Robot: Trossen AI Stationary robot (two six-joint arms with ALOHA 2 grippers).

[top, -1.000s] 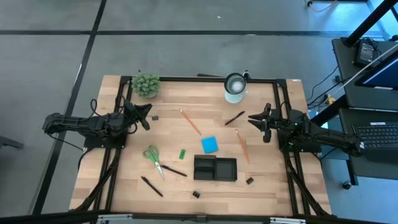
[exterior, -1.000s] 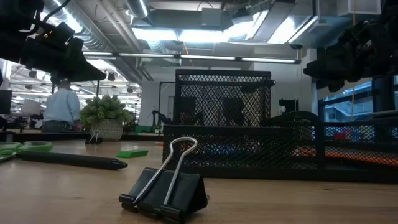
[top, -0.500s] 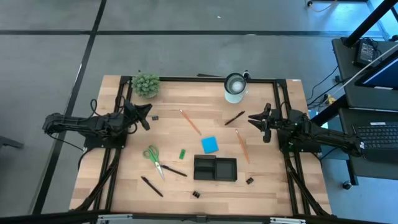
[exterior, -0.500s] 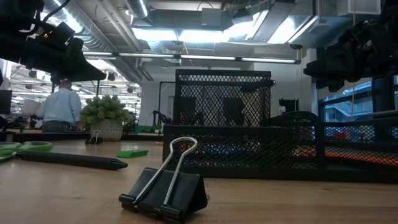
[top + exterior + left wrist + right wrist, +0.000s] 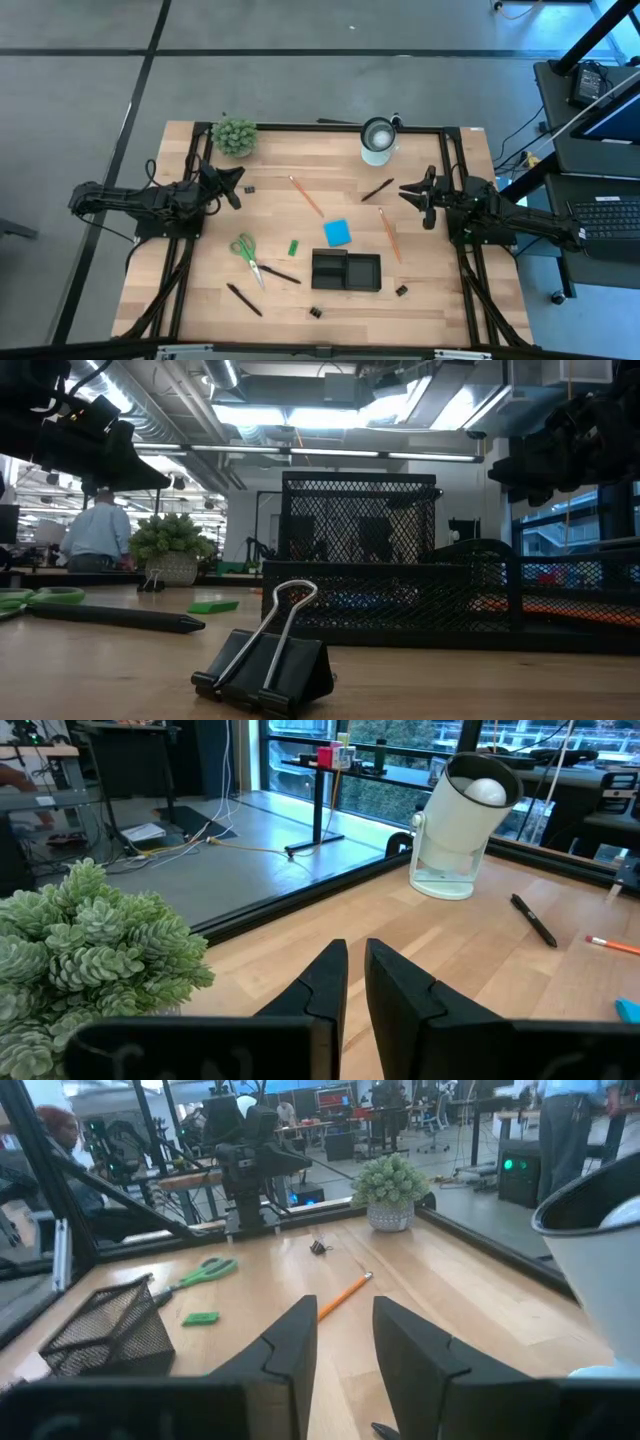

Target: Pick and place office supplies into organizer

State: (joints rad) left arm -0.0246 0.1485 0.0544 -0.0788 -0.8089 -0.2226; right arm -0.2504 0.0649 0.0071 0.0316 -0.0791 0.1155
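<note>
On the wooden counter (image 5: 200, 300) nothing is picked up yet; both arms wait at the sides.

Left pincer (image 5: 236, 185) hangs near the fuzzy green plant ball (image 5: 234, 136), its fingers almost together and holding nothing; right pincer (image 5: 407, 190) hangs at the opposite side, fingers a little apart, also with nothing between them. Low black mesh organizer (image 5: 346, 271) looks empty. Around it lie the green-handled scissors (image 5: 245, 253), blue square note pad (image 5: 338, 233) and orange pencils (image 5: 389, 234). The task seems at its start; the next move probably calls for lowering onto one near item.
</note>
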